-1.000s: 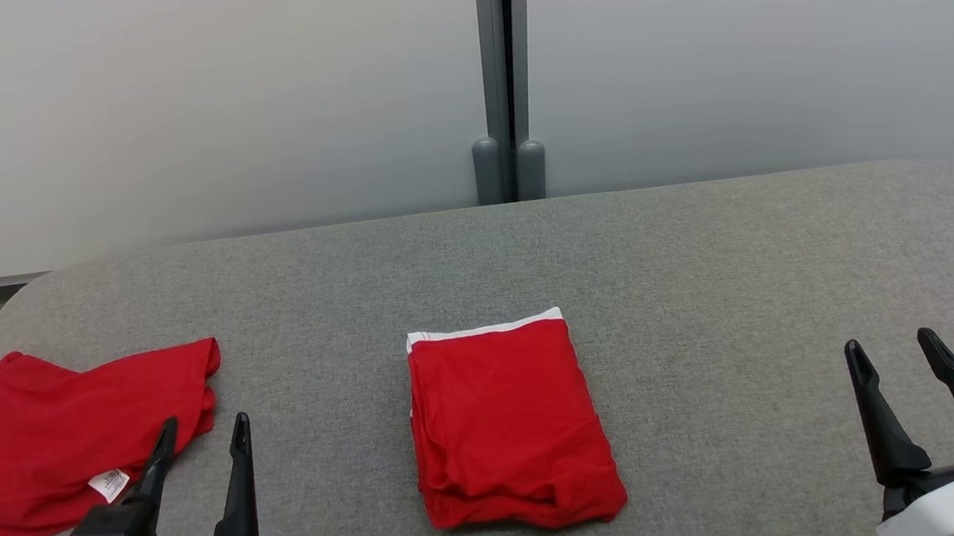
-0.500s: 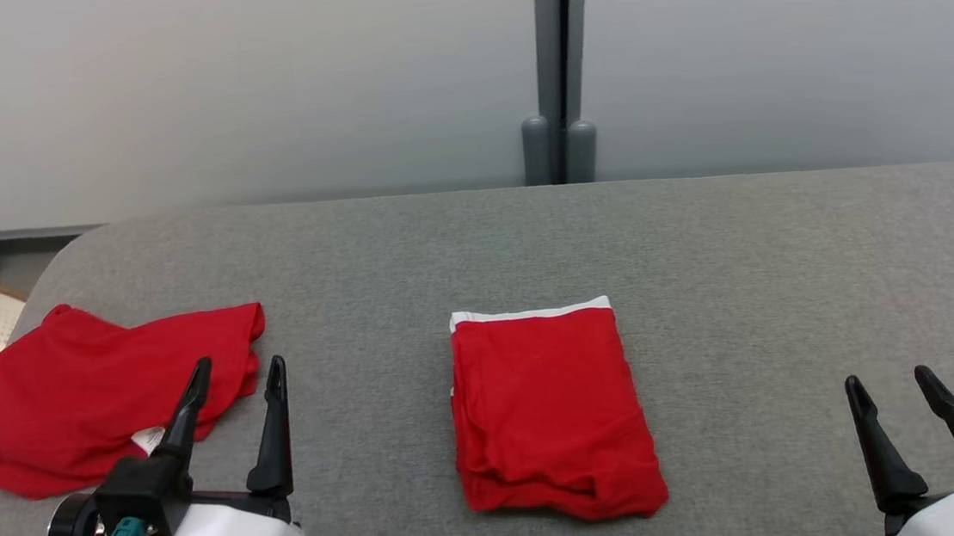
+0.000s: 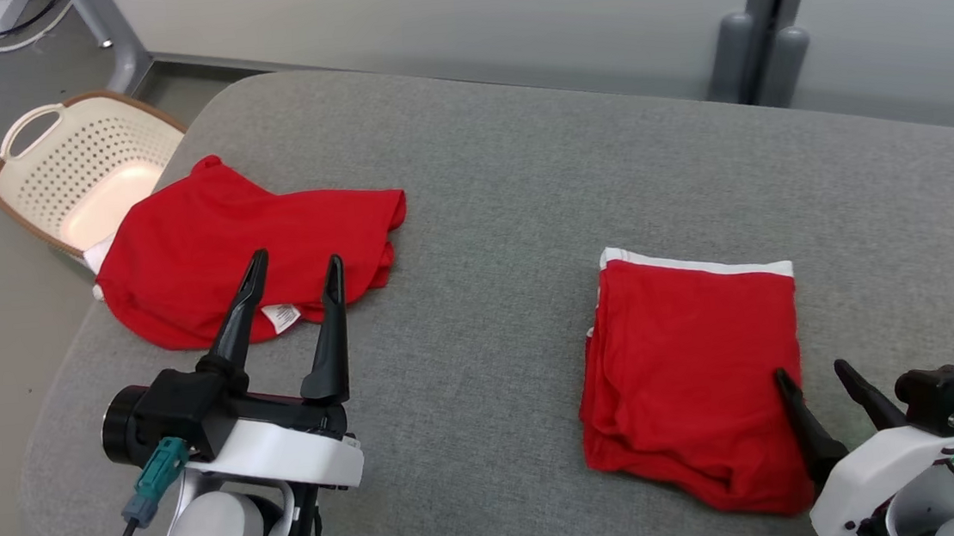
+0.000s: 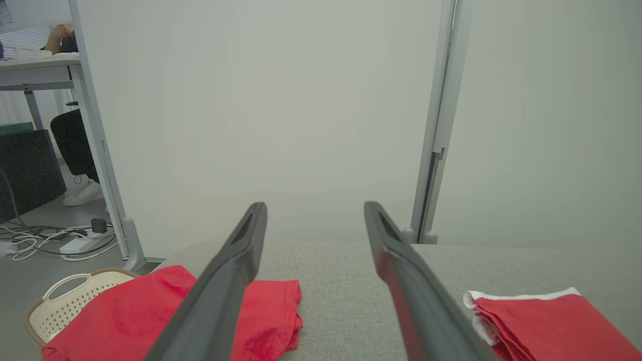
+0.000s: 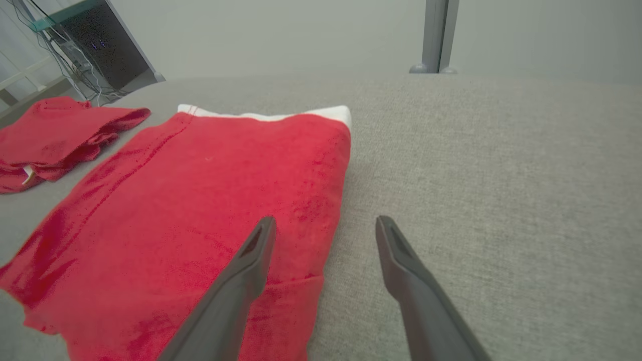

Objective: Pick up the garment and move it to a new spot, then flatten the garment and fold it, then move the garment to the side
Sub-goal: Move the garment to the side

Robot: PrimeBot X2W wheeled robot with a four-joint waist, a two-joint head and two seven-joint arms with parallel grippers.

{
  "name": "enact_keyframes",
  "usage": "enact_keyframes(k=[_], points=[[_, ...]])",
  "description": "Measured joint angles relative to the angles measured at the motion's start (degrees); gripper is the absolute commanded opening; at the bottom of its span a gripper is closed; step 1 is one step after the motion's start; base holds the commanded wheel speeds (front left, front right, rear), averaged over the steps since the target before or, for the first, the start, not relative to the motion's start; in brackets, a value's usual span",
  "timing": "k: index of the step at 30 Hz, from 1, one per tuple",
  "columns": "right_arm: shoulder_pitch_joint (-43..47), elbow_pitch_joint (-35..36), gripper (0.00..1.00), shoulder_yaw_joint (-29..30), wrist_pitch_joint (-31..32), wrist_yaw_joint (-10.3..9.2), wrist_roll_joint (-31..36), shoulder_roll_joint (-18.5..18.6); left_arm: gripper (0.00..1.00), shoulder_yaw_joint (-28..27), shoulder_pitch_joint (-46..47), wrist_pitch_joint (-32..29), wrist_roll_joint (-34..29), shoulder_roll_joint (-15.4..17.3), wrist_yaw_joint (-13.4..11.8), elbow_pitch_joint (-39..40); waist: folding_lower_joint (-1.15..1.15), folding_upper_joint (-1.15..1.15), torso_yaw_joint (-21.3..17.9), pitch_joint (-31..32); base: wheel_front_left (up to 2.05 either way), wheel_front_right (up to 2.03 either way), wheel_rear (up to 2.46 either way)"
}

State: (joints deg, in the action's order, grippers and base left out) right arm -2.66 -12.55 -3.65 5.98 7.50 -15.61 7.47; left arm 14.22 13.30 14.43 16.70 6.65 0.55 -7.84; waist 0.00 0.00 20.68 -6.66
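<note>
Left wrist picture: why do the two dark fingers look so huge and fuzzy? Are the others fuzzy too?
Left wrist view: the left gripper sits right at the wide lens, so its fingers loom big and soft-edged. Right wrist view: same with the right gripper; the folded garment is sharper. Head view: crisp, soft even light; the basket glows bright inside.

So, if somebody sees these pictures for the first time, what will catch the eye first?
Two bright reds on the grey table: a folded red garment with a white edge at the right, a rumpled red garment at the left end. Then the open left gripper pointing at the rumpled one, and a cream basket on the floor beyond that end.
</note>
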Motion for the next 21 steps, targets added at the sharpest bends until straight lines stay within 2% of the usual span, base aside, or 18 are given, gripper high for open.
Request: enact_keyframes(k=[3,4,5,9,13,19,21], points=[[-1.8,-4.4,1.0,-0.3,0.9,-0.01,0.0,-0.3,1.0,-0.1,0.6,0.3,0.0,-0.5,0.2,-0.5,0.0,0.0,2.3,-1.5,0.0,0.0,0.0],[-2.1,-5.3,0.44,-0.4,0.9,-0.01,0.0,-0.4,1.0,-0.1,0.6,0.3,0.0,-0.5,0.3,-0.7,0.0,0.0,2.9,-2.0,0.0,0.0,0.0],[-2.3,-6.0,0.0,-0.5,1.2,-0.01,0.0,-0.5,1.0,-0.2,0.7,0.5,-0.1,-0.7,0.4,-0.8,0.0,0.0,3.4,-2.3,0.0,0.0,0.0],[-3.1,-6.5,0.0,-0.9,1.1,0.0,1.2,-0.3,1.0,-0.7,0.8,0.6,-1.0,-0.7,0.4,-0.7,0.0,0.0,3.8,-3.1,0.0,0.0,0.0],[-3.2,-3.9,0.0,-2.2,0.5,0.0,2.0,0.1,1.0,-1.1,0.8,0.7,-2.1,-0.3,0.5,0.3,0.0,0.0,1.3,-3.1,0.0,0.0,0.0],[-2.4,1.2,0.0,-4.5,0.1,0.02,2.7,1.4,1.0,-1.2,0.7,0.7,-3.2,0.8,1.1,1.6,0.0,0.0,-5.5,-3.5,0.0,0.0,0.0],[-2.1,3.0,0.0,-4.7,0.2,0.01,2.6,3.1,1.0,-0.5,0.9,0.7,-3.6,1.3,1.7,2.2,0.0,0.0,-10.0,-3.8,0.0,0.0,0.0]])
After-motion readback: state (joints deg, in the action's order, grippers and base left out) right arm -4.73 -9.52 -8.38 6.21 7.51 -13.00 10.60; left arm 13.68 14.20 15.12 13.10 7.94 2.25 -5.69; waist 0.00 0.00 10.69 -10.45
